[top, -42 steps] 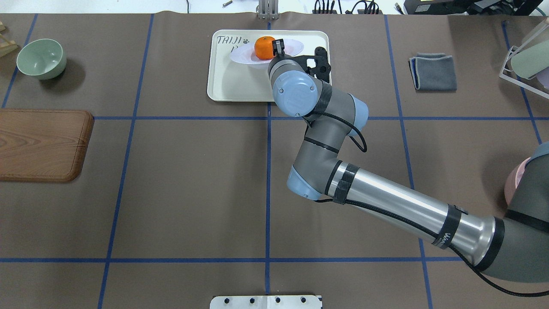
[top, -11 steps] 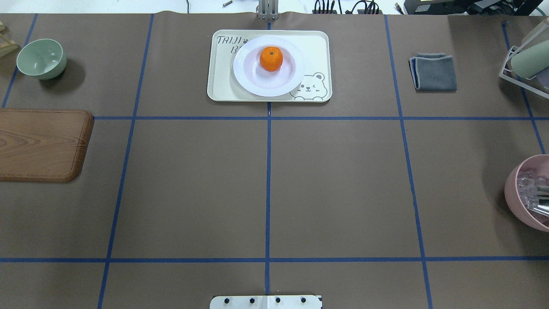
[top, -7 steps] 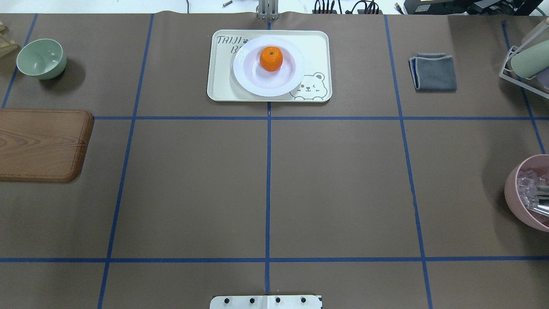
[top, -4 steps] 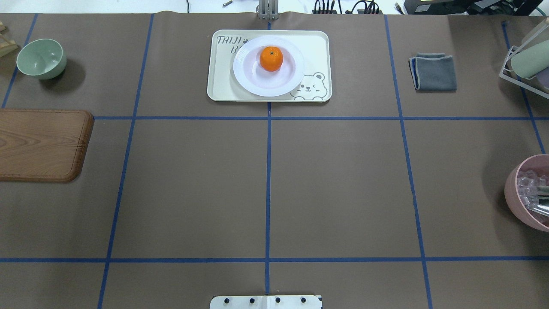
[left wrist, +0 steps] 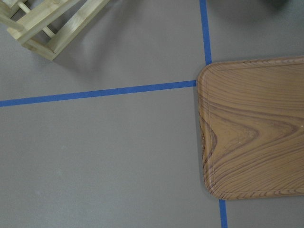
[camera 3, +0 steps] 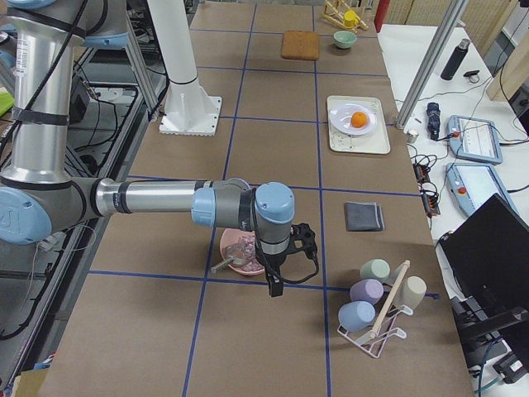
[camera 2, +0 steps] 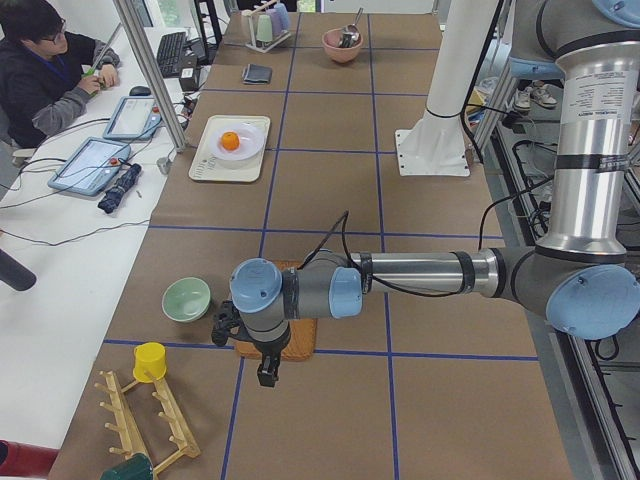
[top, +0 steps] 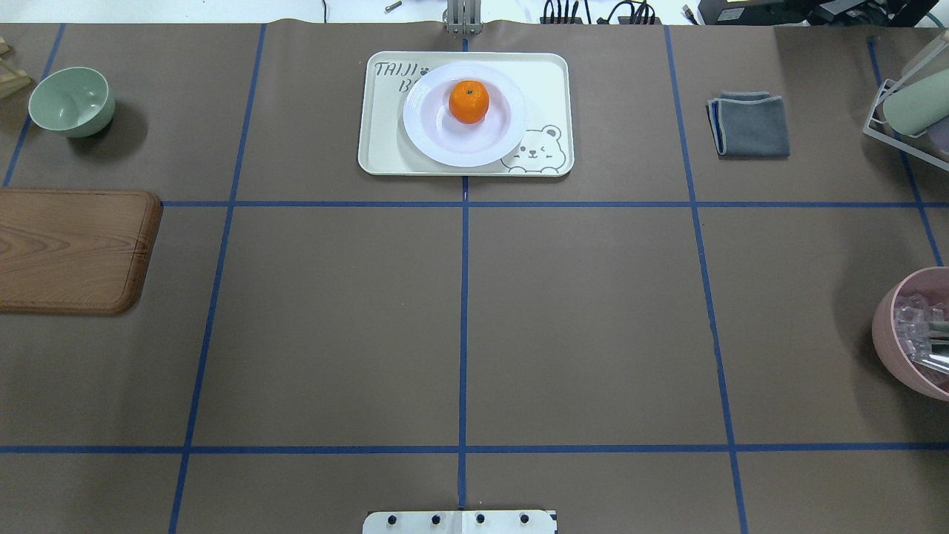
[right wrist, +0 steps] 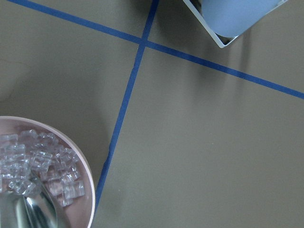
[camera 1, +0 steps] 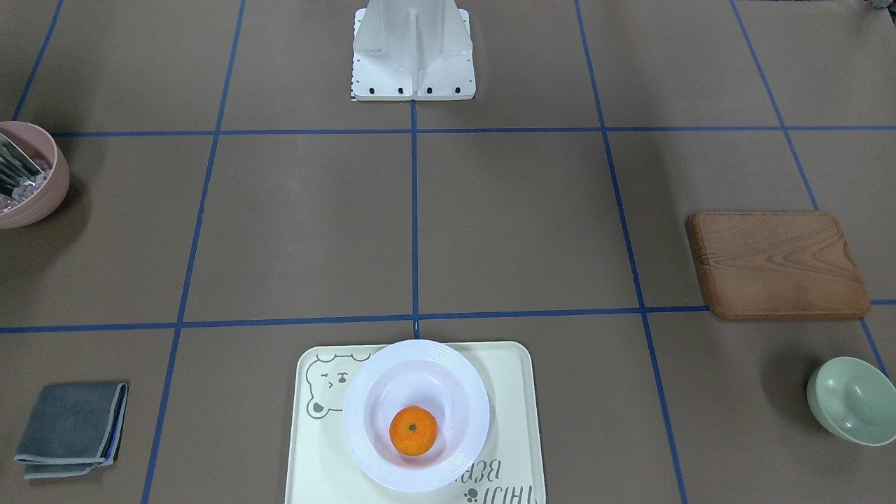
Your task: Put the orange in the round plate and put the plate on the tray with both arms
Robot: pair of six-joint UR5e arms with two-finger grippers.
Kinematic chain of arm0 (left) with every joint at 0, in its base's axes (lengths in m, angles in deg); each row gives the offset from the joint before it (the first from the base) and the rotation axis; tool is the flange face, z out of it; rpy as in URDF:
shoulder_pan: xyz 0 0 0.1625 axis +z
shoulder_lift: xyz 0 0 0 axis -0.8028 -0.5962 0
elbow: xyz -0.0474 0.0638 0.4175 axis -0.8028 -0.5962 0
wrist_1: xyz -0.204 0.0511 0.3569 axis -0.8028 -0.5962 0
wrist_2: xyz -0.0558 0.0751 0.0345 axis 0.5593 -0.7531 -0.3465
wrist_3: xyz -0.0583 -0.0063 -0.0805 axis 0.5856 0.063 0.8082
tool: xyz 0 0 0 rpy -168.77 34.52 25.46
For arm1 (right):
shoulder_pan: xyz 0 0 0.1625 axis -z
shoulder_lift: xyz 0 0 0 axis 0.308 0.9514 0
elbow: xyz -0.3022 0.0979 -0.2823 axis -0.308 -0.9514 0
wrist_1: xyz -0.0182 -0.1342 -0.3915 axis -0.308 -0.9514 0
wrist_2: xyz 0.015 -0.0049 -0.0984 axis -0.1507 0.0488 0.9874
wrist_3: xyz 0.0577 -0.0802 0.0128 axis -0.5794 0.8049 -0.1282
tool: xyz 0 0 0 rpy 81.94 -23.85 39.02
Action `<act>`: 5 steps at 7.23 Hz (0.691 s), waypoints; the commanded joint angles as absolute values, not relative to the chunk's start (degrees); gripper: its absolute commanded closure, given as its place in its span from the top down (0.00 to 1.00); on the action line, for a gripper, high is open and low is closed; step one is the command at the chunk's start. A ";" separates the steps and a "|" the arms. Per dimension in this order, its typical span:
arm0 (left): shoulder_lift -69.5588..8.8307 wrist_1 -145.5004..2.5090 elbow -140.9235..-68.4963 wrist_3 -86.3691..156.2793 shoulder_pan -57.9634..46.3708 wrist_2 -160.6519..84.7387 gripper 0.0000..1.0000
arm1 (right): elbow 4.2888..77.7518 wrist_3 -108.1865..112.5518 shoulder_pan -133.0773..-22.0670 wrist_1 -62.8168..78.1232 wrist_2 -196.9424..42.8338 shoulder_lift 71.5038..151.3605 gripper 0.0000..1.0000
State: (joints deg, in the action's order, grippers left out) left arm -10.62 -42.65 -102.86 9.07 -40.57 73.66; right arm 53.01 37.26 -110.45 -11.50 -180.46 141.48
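Note:
The orange [top: 468, 101] sits in the middle of the round plate [top: 445, 148], and the plate lies flat on the tray [top: 382, 141] at the table's far centre. No arm is near them. My left gripper [camera 2: 265, 372] hangs above the table beside the wooden board, far from the tray. My right gripper [camera 3: 274, 285] hangs by the pink bowl at the other end. Both grippers show only in the side views, and both are open. Neither wrist view shows any fingers.
A mint-green bowl [top: 71, 101] and a wooden board [top: 70, 248] lie on the left. A folded grey cloth [top: 749, 124], a cup rack [top: 908, 111] and a pink bowl [top: 890, 348] of ice stand on the right. A person [camera 2: 45, 70] sits at a side desk.
The right arm, which reached over the tray beside the tilted plate 5.8 s ago, has left the overhead view. The plate now lies flat. Nothing on the table has moved in the last 1.5 s.

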 commanded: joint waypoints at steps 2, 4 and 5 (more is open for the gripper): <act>-10.51 -42.67 -102.95 9.06 -40.56 73.66 0.99 | 53.58 37.23 -110.40 -11.49 -180.68 141.38 1.00; -10.51 -42.67 -103.04 9.06 -40.56 73.66 0.99 | 53.84 37.23 -110.40 -11.49 -180.86 141.38 1.00; -10.51 -42.67 -103.04 9.06 -40.56 73.66 0.99 | 53.93 37.14 -110.40 -11.49 -180.95 141.38 1.00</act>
State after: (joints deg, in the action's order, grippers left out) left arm -10.50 -42.67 -103.01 9.06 -40.56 73.67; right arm 53.79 37.21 -110.41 -11.49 -180.83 141.38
